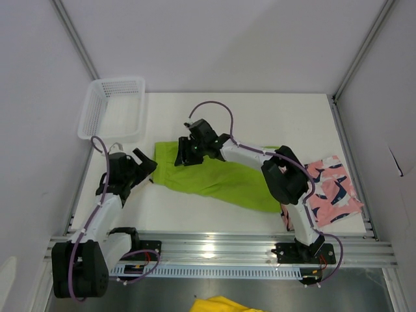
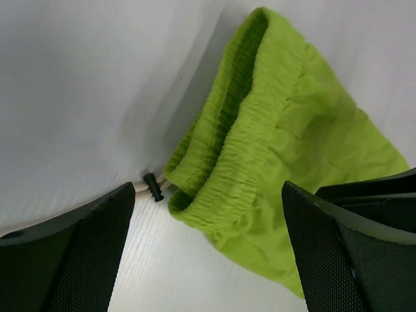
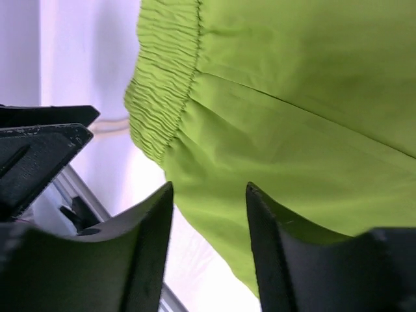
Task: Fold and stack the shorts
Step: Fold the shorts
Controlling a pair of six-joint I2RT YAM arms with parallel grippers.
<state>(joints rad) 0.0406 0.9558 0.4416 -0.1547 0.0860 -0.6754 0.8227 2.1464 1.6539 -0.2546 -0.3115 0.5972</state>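
Two pairs of shorts are lying close together on the white table (image 1: 273, 114). The lime green shorts (image 1: 221, 179) are lying folded in half lengthwise across the middle, waistband toward your left. The pink shorts (image 1: 333, 190) are sitting at the right edge, apparently waiting their turn.

You are reaching the right gripper (image 1: 187, 152) across the green cloth to the waistband end. Its jaws are standing partly apart just over the fabric, with green showing through the gap and nothing pinched that I can make out. You are holding the left gripper (image 1: 147, 162) just beside that same waistband, spread wide and empty, with the black drawstring tip (image 2: 153, 188) lying ahead of it. With both arms at one end, you are probably setting up a two-corner pinch for the next fold.

The tabletop is looking smooth and matte, so the cloth may slide. A white mesh basket (image 1: 118, 81) is sitting at the far left corner. Pale panels and aluminium posts are enclosing the cell, and something yellow (image 1: 221, 304) is peeking in below the front rail (image 1: 260, 246).
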